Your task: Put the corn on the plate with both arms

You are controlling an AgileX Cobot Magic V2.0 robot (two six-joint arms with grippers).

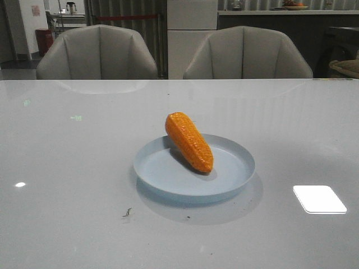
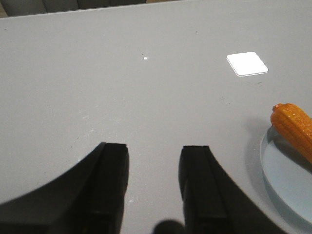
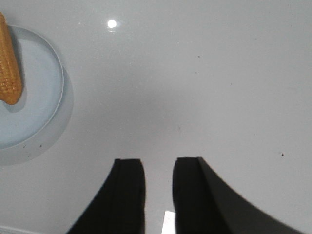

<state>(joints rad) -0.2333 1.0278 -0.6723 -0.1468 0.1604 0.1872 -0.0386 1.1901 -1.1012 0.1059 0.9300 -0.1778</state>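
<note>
The orange corn (image 1: pixel 189 141) lies on the pale blue plate (image 1: pixel 162 168) at the middle of the table, its thick end propped on the plate's far left rim and its tip pointing to the near right. Neither arm shows in the front view. In the left wrist view my left gripper (image 2: pixel 154 148) is open over bare table, with the corn (image 2: pixel 295 127) and plate (image 2: pixel 280 178) off to one side. My right gripper (image 3: pixel 158 162) is open with nothing between its fingers, well apart from the plate (image 3: pixel 41 92) and corn (image 3: pixel 9 80).
Two grey chairs (image 1: pixel 98 53) (image 1: pixel 247 53) stand behind the table's far edge. A bright light reflection (image 1: pixel 318 199) lies on the glossy tabletop to the plate's right. A small dark speck (image 1: pixel 128 212) sits near the front, left of the plate.
</note>
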